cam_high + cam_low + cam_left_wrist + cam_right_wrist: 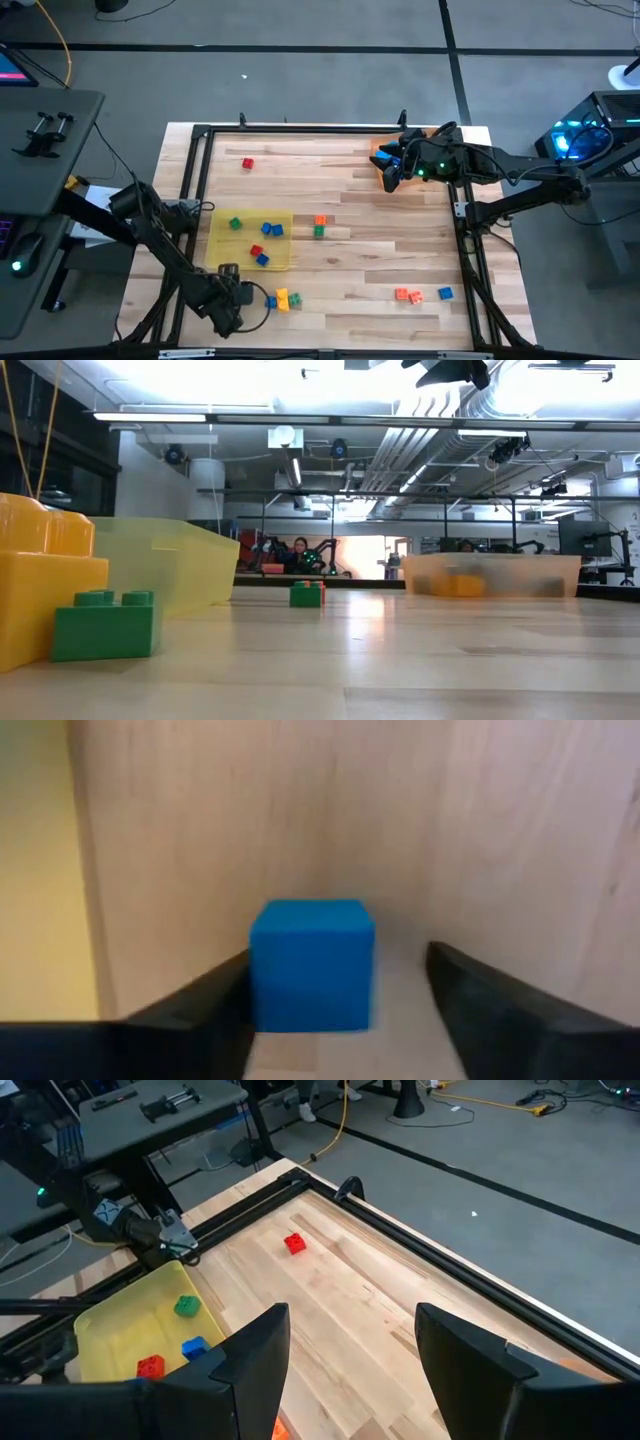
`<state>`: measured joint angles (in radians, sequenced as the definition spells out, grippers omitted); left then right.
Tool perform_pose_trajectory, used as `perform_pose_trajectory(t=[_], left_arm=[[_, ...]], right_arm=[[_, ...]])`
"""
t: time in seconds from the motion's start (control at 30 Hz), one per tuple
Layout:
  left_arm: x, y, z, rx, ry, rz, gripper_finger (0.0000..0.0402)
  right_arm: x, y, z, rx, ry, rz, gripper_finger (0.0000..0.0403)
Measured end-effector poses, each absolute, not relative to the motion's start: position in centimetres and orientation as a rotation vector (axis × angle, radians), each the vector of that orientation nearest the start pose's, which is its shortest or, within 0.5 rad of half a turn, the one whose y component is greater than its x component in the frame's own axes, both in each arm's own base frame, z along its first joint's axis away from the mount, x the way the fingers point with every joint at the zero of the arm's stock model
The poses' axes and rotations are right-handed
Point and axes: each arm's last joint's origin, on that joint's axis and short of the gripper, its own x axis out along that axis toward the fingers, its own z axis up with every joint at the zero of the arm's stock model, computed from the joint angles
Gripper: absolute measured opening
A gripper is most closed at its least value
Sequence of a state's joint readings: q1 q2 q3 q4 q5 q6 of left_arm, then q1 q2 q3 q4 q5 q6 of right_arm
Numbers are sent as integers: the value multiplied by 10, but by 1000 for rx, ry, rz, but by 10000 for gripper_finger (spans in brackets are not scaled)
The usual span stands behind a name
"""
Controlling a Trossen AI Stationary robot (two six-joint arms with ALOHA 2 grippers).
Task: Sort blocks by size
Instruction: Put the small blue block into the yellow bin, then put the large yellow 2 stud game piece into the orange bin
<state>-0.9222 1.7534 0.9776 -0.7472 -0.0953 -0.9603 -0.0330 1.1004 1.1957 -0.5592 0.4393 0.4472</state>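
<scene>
I count five blocks in the yellow tray point(283, 262); at least ten lie outside it. My left gripper point(340, 990), open, straddles a blue cube point(312, 963) beside that tray; right gripper point(350, 1345) open, far off.

Bright ceiling strips; glare on table point(420, 650); left wrist blurred.

Counts, high view: 2 trays, one yellow point(250, 241), one orange point(384, 150); blocks: at least 6 blue point(272, 229), 2 red point(248, 163), 3 green point(235, 224), 3 orange point(407, 295), 1 yellow point(282, 298); 2 grippers, left point(243, 297), right point(390, 165).
</scene>
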Motion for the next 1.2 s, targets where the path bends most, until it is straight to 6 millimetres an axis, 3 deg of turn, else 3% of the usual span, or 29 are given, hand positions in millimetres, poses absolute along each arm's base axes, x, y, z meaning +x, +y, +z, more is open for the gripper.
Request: perform_pose_trajectory(t=[0.17, 0.2, 0.4, 0.57, 0.7, 0.8, 0.93, 1.07, 1.2], left_arm=[[179, -223, 145, -70, 1446, 100, 88], [181, -220, 146, -81, 1439, 107, 84], [192, -202, 174, -163, 1351, 106, 88], [182, -176, 232, -220, 1183, -15, 88], [172, -126, 263, -208, 1000, 274, 88], [175, -92, 262, -204, 1027, 393, 88], [181, -67, 239, -370, 1188, 344, 90], [182, -53, 221, -585, 1308, 383, 155], [184, -46, 222, -647, 1306, 404, 236]], right_arm=[[222, -20, 379, 333, 358, -558, 211], [221, -20, 379, 331, 362, -559, 211], [220, -20, 376, 325, 388, -564, 211], [220, -20, 376, 324, 397, -566, 211], [220, -20, 376, 325, 396, -566, 211], [220, -20, 376, 344, 391, -570, 211], [220, -20, 376, 347, 390, -571, 211], [220, -20, 376, 346, 390, -572, 211], [219, -20, 376, 342, 387, -586, 211]])
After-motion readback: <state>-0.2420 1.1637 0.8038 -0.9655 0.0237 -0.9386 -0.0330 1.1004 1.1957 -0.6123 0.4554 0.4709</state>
